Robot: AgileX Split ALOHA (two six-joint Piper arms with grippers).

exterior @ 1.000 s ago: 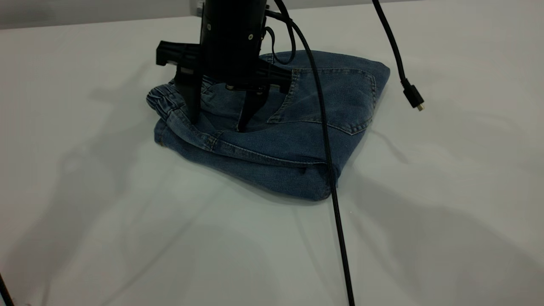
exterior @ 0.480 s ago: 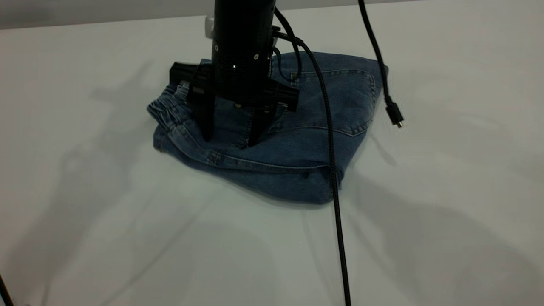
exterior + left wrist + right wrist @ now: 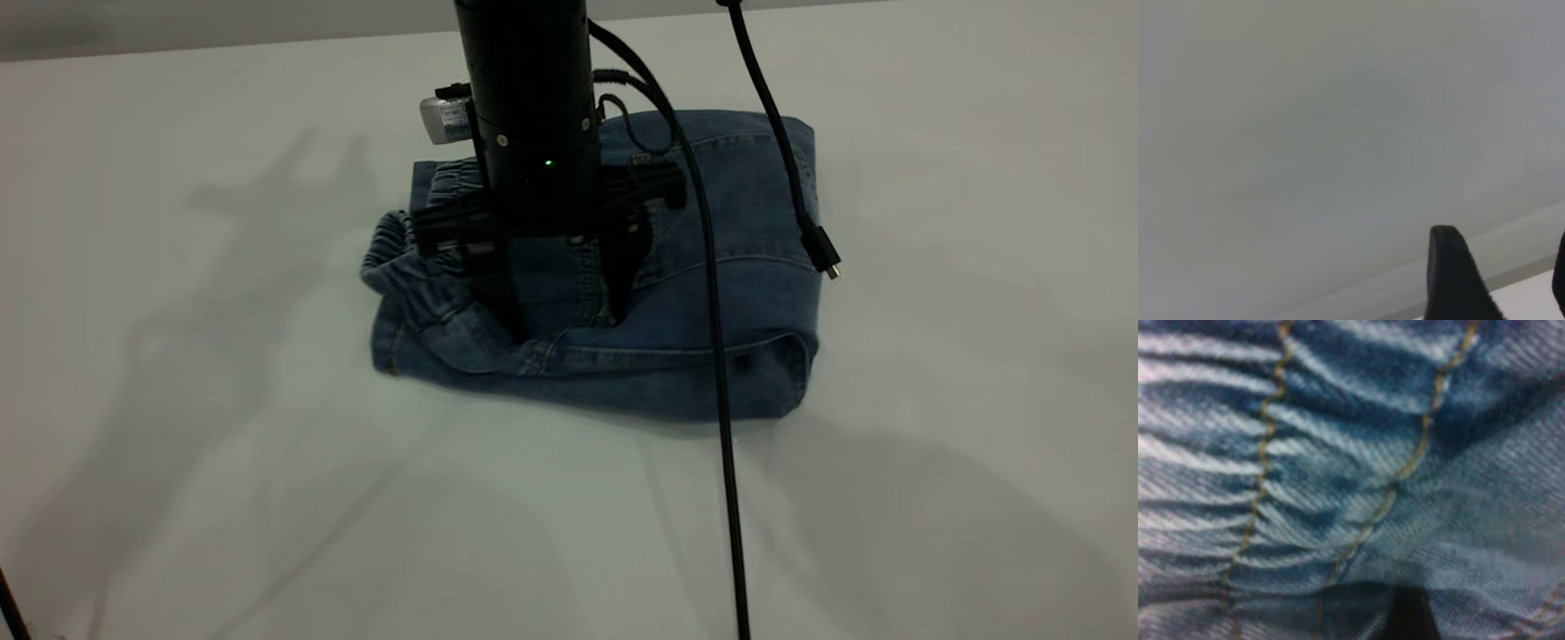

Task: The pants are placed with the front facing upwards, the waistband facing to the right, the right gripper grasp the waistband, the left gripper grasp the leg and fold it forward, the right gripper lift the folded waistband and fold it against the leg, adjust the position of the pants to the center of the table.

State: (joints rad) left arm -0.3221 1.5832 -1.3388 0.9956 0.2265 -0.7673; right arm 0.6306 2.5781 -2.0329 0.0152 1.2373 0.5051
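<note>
Pants (image 3: pixel 711 293), folded into a compact bundle, lie toward the worktop's (image 3: pixel 267 498) far edge. Right end effector (image 3: pixel 564 324) stands directly on them, fingers spread, tips pressing denim beside the waistband (image 3: pixel 409 267).

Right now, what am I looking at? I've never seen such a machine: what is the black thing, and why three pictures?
This is a two-armed robot at a white table. The wide picture comes from an outside camera, and the other two from cameras on each wrist. The black post is the right arm. Its right gripper, fingers spread, presses on folded blue denim pants beside the gathered waistband, so its camera sees only denim. The left gripper is open, holding nothing.
</note>
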